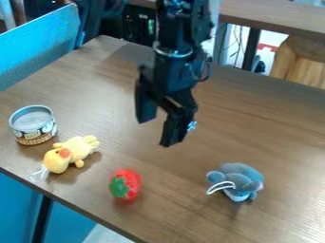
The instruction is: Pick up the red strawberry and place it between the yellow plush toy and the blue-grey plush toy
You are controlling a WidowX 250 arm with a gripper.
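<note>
Brown wood-grain worktop (266, 137), set at a slant, with a bright blue panel (38, 45) behind its far left side and cables (238, 45) hanging beyond its far edge. Landmark: a red toy strawberry (132, 180) near the front edge, its green leafy cap (119, 187) turned toward the lower left. Black arm (173, 66) comes down from the top of the view. Its pincer (157, 129) hangs above the worktop, beyond the strawberry and slightly right of it; fingers spread apart, a clear gap between them. Yellow plush chick (77, 148) with an orange beak lies left of the strawberry and a little beyond, pale loop at its head. Farther left and beyond the strawberry, a labelled can (36, 134) stands upright, grey top upward. Right of the strawberry, well apart: blue-grey plush animal (241, 176) with round ears and a white loop (219, 187).
</note>
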